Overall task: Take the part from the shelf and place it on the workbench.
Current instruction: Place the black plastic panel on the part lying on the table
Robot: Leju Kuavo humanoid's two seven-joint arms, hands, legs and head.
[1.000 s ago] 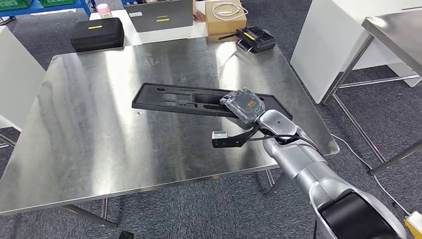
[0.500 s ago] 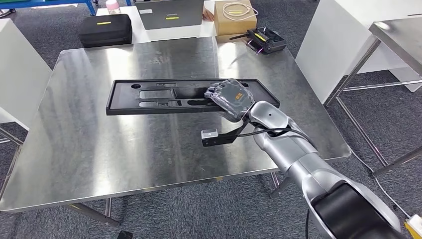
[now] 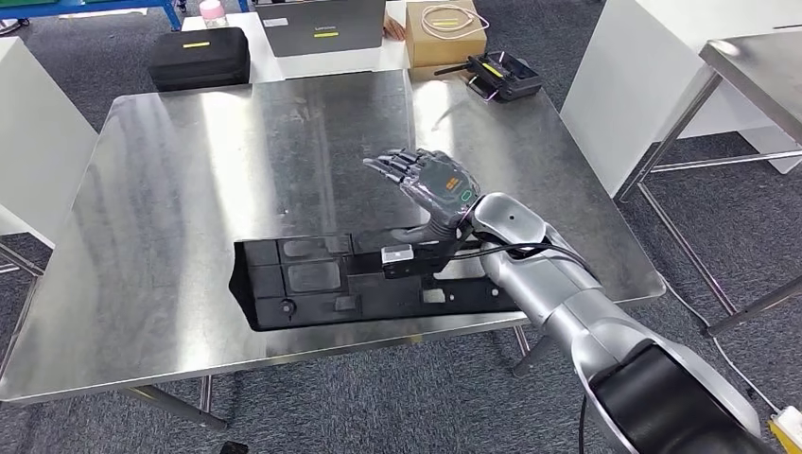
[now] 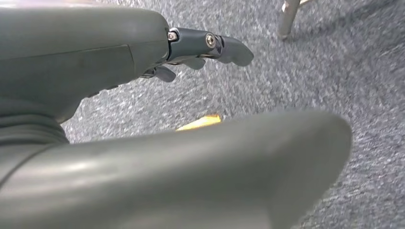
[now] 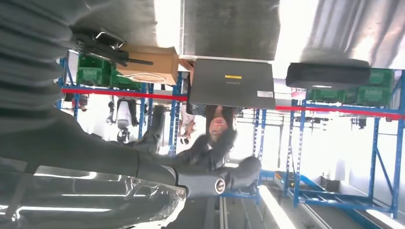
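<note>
The steel workbench point(image 3: 189, 189) filled most of the head view, its far edge near the top of the frame and its near edge running across the lower third. The long black part point(image 3: 312, 288) was tipping over onto it, low and centre in the frame, close along the near edge, with its right end hidden under the robot's forearm. The silver right arm point(image 3: 567, 312) came in from the lower right corner and reached up toward the centre. The right hand point(image 3: 430, 182) hovered above the bench, just above and behind the part in the picture, its fingers point(image 3: 392, 165) spread and stretched toward the upper left, holding nothing. In the right wrist view the same hand point(image 5: 200, 171) showed its thumb and dark fingers apart with nothing between them.

Along the top edge of the head view stood a black case point(image 3: 200, 57) at upper left, a grey laptop point(image 3: 323, 26) at top centre and a cardboard box point(image 3: 446, 30) beside it, with a black controller point(image 3: 501, 76) just right of the box.

The left hand point(image 4: 191, 47) hung over grey carpet in the left wrist view; its fingers were loosely apart and gripped nothing.
</note>
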